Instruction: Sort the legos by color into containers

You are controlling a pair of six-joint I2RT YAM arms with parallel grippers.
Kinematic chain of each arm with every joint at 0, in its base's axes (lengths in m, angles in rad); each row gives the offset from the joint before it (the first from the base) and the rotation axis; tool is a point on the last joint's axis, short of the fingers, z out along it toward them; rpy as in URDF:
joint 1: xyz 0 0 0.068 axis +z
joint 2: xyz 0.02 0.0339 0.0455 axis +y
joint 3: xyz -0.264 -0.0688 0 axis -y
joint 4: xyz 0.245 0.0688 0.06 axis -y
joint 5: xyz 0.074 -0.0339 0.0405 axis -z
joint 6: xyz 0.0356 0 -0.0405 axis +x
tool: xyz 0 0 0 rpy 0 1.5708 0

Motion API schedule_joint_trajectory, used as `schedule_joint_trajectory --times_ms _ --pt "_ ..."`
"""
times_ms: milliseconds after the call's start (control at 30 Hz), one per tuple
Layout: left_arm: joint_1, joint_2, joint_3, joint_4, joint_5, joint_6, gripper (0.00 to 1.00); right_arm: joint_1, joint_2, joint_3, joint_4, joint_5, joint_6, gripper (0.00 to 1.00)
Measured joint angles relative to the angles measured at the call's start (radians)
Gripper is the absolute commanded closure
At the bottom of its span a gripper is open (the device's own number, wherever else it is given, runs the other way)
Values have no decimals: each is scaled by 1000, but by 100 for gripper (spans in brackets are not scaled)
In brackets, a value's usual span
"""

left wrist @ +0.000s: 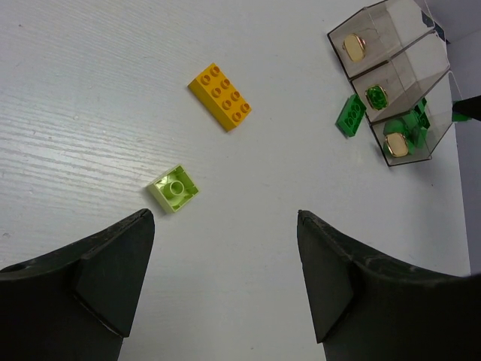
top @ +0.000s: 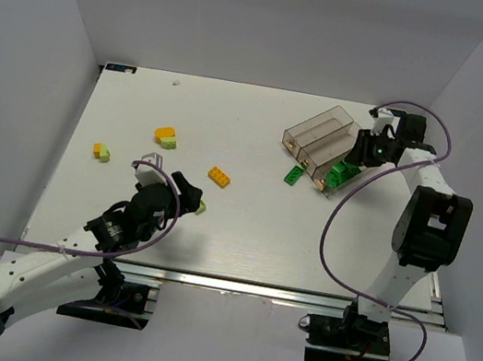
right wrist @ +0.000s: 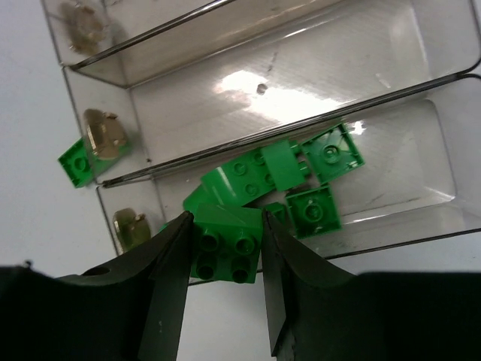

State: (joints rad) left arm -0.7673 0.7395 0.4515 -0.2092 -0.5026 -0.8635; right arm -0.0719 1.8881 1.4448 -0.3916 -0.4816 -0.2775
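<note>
three clear rectangular bins, studded green brick

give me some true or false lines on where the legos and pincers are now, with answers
1. The right pincer grips a green brick. True.
2. The left pincer holds the pale lime brick. False: it is open and holds nothing; that brick lies on the table.
3. The orange-yellow brick sits in a bin. False: it lies on the table.
4. A stray green brick lies outside the bins, right beside them. True.
</note>
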Motion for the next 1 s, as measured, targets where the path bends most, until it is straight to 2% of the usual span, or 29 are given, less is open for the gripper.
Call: schedule_joint_trajectory --times_ms 33,133,400,500,567,667,733,800,900,1000 --pt "0 0 0 0 1 -1 14 -4 14 13 1 3 4 64" --pt "0 0 0 0 2 -3 14 -14 47 46 0 10 8 51" --pt "0 0 0 0 2 -7 14 -13 59 92 -4 -7 -29 35" --pt "0 0 0 0 2 -9 14 -13 59 104 -29 -56 -80 29" --pt "0 1 0 0 2 -9 14 -13 59 118 -73 -122 -146 29" --pt "0 6 0 0 2 -9 14 -12 50 144 -170 -263 -320 28" --pt "0 12 0 0 3 -9 14 -6 27 144 -261 -357 -512 26" --pt "0 19 0 0 5 -9 14 9 -1 143 -377 -411 -769 20" --pt "0 30 0 0 6 -9 14 46 -50 121 -564 -441 -1180 14" --pt "0 33 0 0 8 -9 14 82 -78 77 -693 -438 -1427 10"
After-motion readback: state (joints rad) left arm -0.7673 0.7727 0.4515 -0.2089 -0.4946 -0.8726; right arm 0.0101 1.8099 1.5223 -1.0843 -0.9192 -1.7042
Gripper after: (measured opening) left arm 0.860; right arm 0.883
